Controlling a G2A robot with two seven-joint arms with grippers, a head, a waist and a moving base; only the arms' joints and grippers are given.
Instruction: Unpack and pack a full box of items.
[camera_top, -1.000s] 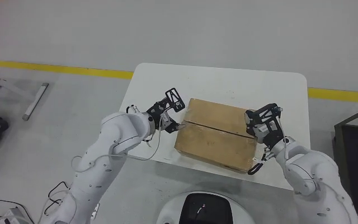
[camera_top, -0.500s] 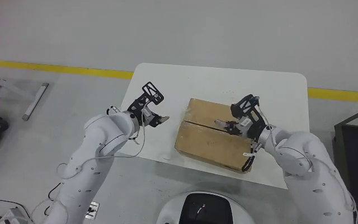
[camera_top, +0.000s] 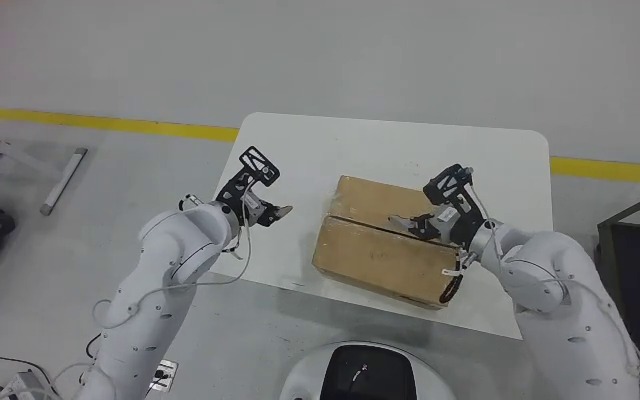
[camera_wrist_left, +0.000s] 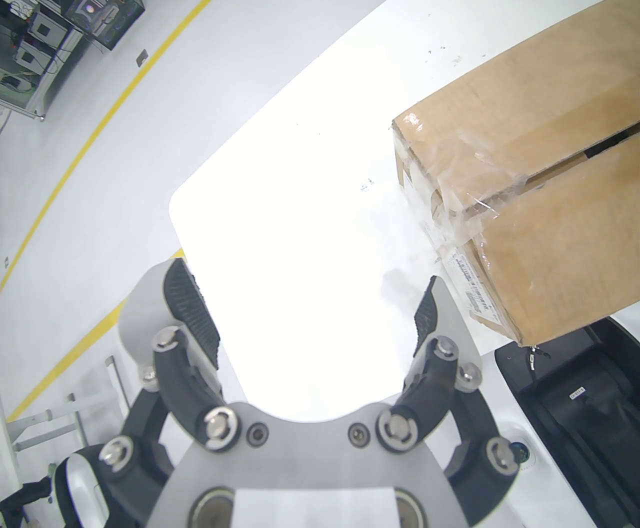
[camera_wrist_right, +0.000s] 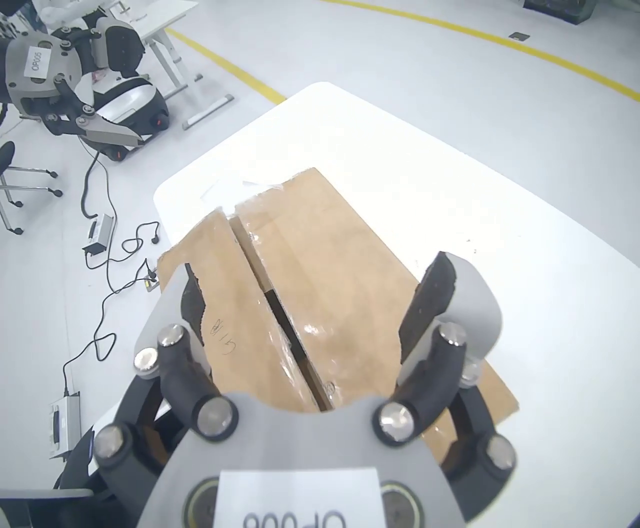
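Note:
A closed brown cardboard box (camera_top: 385, 240) lies on the white table (camera_top: 400, 150), with a seam and torn clear tape running along its top flaps. My right gripper (camera_top: 408, 224) hovers open just above the box top near the seam; in the right wrist view the right gripper (camera_wrist_right: 315, 280) straddles the seam of the box (camera_wrist_right: 310, 260). My left gripper (camera_top: 275, 214) hangs open and empty over bare table, left of the box's end. From the left wrist, the left gripper (camera_wrist_left: 305, 290) faces the taped end of the box (camera_wrist_left: 550, 200).
The table's front edge runs close under the box. A yellow line (camera_top: 120, 125) crosses the floor behind. A metal stand (camera_top: 60, 180) lies on the floor at left, and a dark cabinet (camera_top: 625, 250) stands at right. Cables (camera_wrist_right: 115, 270) trail on the floor.
The left gripper has drawn back leftwards from the box's end. The right gripper has moved from the box's right end in over its top, near the seam.

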